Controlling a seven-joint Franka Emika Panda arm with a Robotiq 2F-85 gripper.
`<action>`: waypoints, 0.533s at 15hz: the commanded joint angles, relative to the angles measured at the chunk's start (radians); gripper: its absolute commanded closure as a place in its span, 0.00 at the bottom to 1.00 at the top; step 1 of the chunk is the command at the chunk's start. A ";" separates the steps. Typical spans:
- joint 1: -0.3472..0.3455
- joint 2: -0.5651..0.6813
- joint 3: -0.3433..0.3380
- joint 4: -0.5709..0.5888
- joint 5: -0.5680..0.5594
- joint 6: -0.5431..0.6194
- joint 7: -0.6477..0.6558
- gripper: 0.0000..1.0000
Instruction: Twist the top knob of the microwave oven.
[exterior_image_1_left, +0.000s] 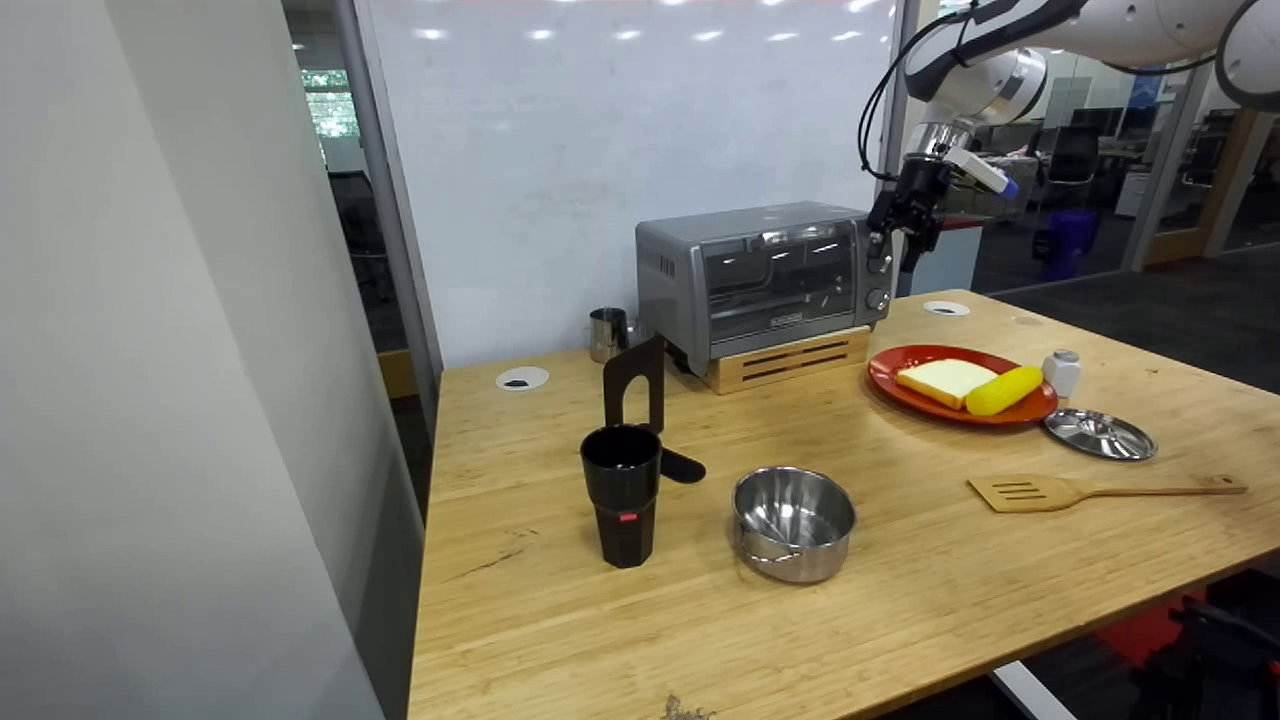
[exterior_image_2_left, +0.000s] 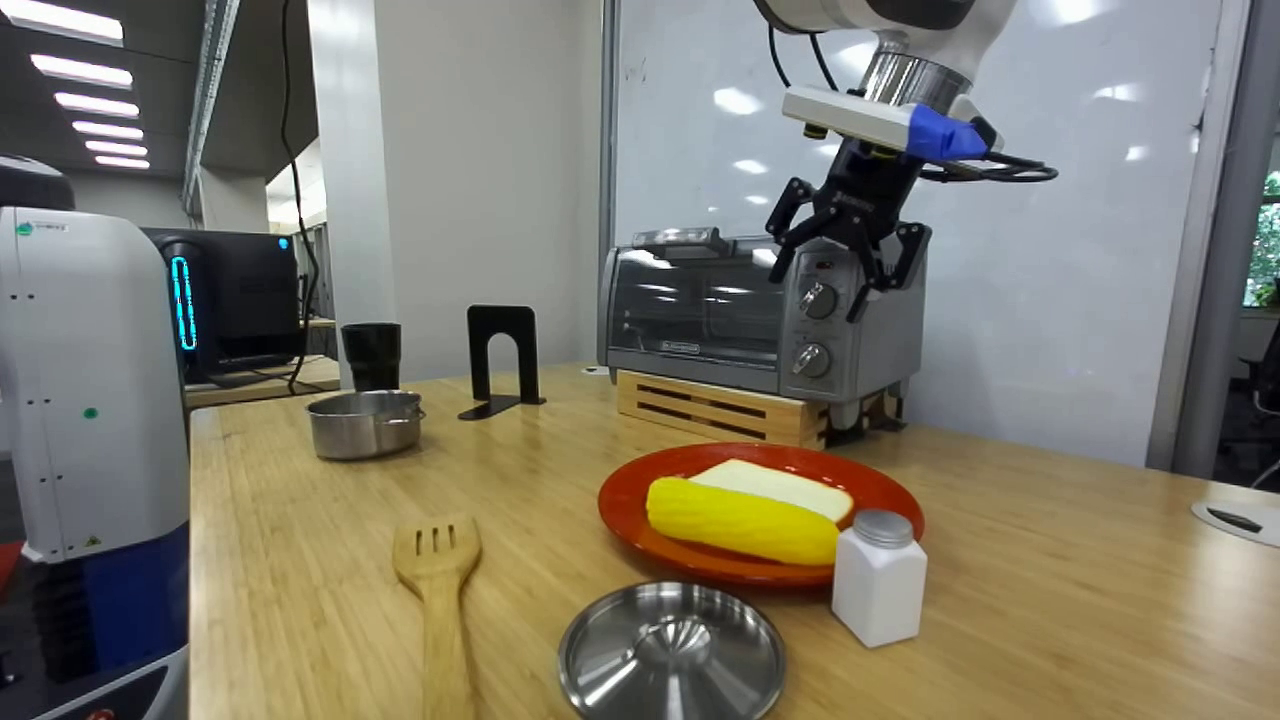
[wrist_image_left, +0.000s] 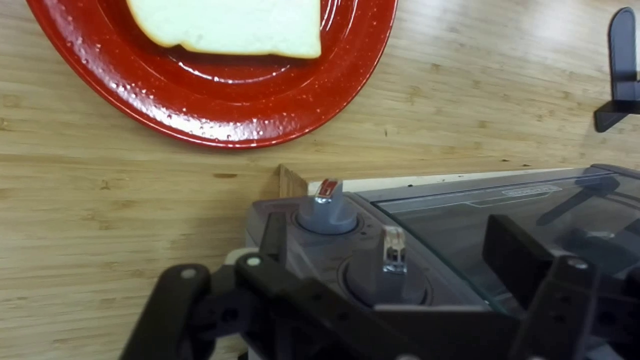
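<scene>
The grey toaster oven (exterior_image_1_left: 668, 290) stands on a slatted wooden stand and shows in both exterior views (exterior_image_2_left: 690, 312). Its front panel carries two knobs. The top knob (exterior_image_2_left: 818, 300) shows in the wrist view (wrist_image_left: 385, 280) with a clear-tipped ridge. The lower knob (exterior_image_2_left: 811, 360) also shows there (wrist_image_left: 327, 215). My gripper (exterior_image_2_left: 822, 282) is open in front of the panel's upper part. In the wrist view the gripper's fingers (wrist_image_left: 395, 245) are spread on either side of the top knob, apart from it. In an exterior view the gripper (exterior_image_1_left: 893, 252) partly covers the panel.
A red plate (exterior_image_2_left: 625, 500) with bread (exterior_image_2_left: 775, 485) and a yellow item (exterior_image_2_left: 740, 520) lies before the oven. Around it are a white shaker (exterior_image_2_left: 880, 580), metal lid (exterior_image_2_left: 672, 655) and wooden spatula (exterior_image_2_left: 440, 580). A pot (exterior_image_1_left: 795, 525), black cup (exterior_image_1_left: 622, 495) and black bookend (exterior_image_1_left: 655, 385) stand farther off.
</scene>
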 joint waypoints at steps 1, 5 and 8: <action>-0.009 0.027 0.015 0.045 0.019 -0.012 0.004 0.00; -0.007 0.024 0.020 0.048 0.018 -0.009 0.007 0.20; -0.008 0.025 0.023 0.050 0.016 -0.009 0.006 0.41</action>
